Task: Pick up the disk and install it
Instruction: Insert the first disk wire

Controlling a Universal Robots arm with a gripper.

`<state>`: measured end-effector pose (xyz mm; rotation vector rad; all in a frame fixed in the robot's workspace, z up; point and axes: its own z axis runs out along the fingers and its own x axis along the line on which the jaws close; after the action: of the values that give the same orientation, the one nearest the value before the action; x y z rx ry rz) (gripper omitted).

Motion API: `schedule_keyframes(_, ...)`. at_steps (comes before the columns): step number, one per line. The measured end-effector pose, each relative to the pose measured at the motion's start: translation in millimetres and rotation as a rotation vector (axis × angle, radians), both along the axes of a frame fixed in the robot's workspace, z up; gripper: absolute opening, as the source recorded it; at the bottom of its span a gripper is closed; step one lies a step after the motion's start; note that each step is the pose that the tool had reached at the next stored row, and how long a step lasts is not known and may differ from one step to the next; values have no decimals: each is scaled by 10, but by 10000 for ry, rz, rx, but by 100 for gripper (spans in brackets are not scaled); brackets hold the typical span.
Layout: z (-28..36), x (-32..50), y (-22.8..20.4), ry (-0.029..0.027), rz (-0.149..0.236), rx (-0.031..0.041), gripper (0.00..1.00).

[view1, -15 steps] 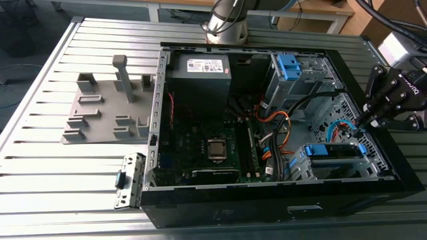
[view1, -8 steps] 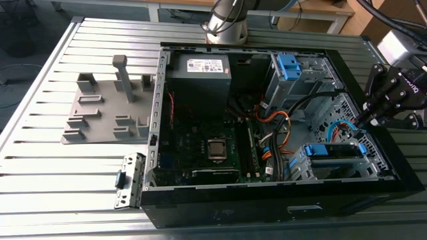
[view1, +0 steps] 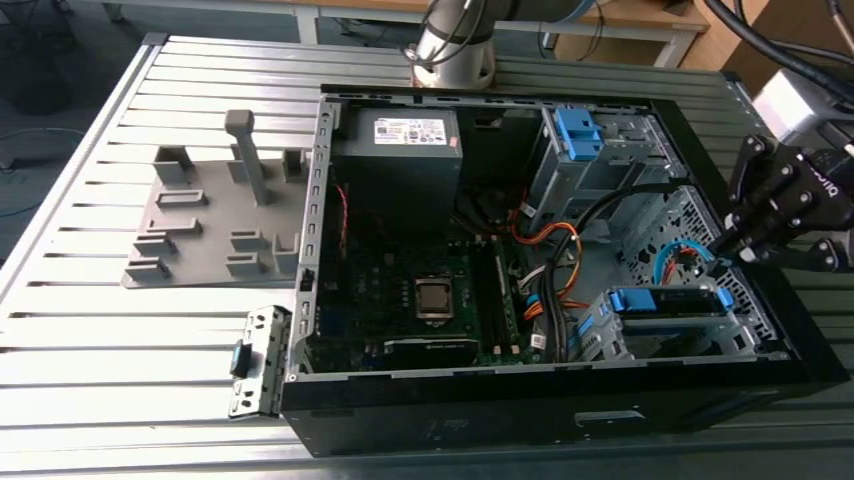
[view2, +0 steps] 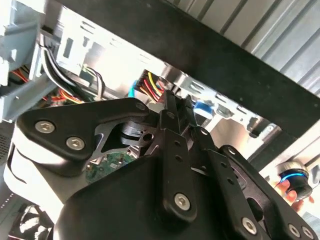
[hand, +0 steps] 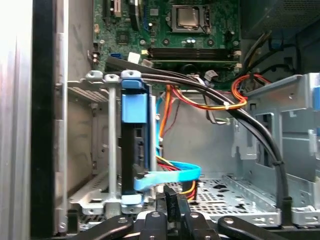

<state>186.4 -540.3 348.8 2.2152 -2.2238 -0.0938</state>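
On the exterior view's left, a grey fixture plate (view1: 200, 230) with upright pegs lies on the slatted alu table (view1: 80, 340). A small metal bracket (view1: 258, 360) sits just beside the PC case (view1: 534, 425). The case is open. Inside are the PSU (view1: 400, 160) at the far end, the mobo (view1: 387, 290) w/ bare CPU (view1: 434, 297) mid-case, then cable bundles. Further right is a drive cage w/ a tall blue latch (view1: 581, 130).

The disk (view1: 674, 302) sits in the lower drive bay at the case's right-hand corner, with blue bracket tabs at both ends. In the first wrist view it (hand: 135, 115) is edge-on in the cage, bracket facing the camera. It looks seated, though I can't tell if it's fully latched. A flat blue SATA cable (hand: 170, 176) curls out just beside it.

The gripper (view1: 742, 250) hangs at the case's right wall, above and near the bay. In both wrist views its fingers (hand: 170, 196) are nearly closed, most likely w/ something thin between them. The tip is near the SATA cable; can't tell if it touches.

Handling, as a judgement:
- The drive is a stiff metal block, fairly heavy for its size.
- Its faces are smooth, so it may slip.
- It is shock-sensitive and has an exposed circuit board, so no squeezing on the flat faces.
- Best hold is across the long edges or on the bracket tabs, which flex a bit.
- The cage is tight and cables crowd the approach.
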Motion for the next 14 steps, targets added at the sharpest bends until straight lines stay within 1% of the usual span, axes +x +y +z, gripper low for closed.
schedule_keyframes(8, -23, -86, -155, 0, -1, -9, 20)
schedule_keyframes(10, -30, -100, -177, 1, -1, -9, 20)
schedule_keyframes(14, -45, -112, -199, 1, -1, -7, 20)
